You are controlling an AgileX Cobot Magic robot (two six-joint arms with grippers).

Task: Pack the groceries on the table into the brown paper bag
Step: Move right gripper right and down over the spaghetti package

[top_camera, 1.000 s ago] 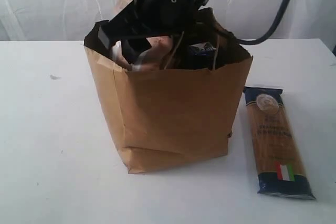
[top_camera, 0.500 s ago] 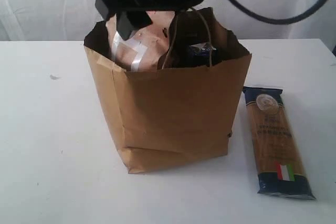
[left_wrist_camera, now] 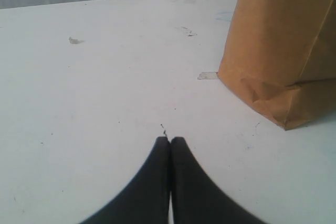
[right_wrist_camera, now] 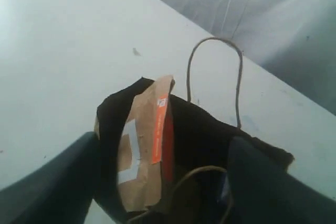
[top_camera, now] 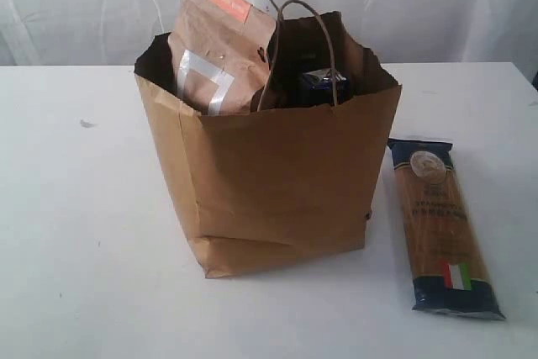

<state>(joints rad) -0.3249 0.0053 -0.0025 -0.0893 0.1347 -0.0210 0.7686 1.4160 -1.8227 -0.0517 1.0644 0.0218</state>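
Observation:
The brown paper bag point(top_camera: 269, 182) stands upright mid-table. A brown pouch with an orange label point(top_camera: 220, 48) sticks out of its top on the left side, and a dark item point(top_camera: 324, 86) shows inside. A spaghetti pack point(top_camera: 441, 224) lies flat on the table point(top_camera: 76, 233) to the bag's right. My right gripper point(right_wrist_camera: 163, 169) hangs open above the bag point(right_wrist_camera: 210, 145), its fingers wide apart, with the pouch point(right_wrist_camera: 147, 145) below them and free. My left gripper point(left_wrist_camera: 169, 141) is shut and empty, low over the table beside the bag's bottom corner point(left_wrist_camera: 278, 51).
A white curtain point(top_camera: 84, 6) hangs behind the table. Small marks dot the tabletop point(top_camera: 87, 124). The bag's paper-cord handle point(top_camera: 298, 39) stands up above its rim.
My right gripper has risen out of the exterior view, leaving the pouch standing in the bag. The left gripper has not changed.

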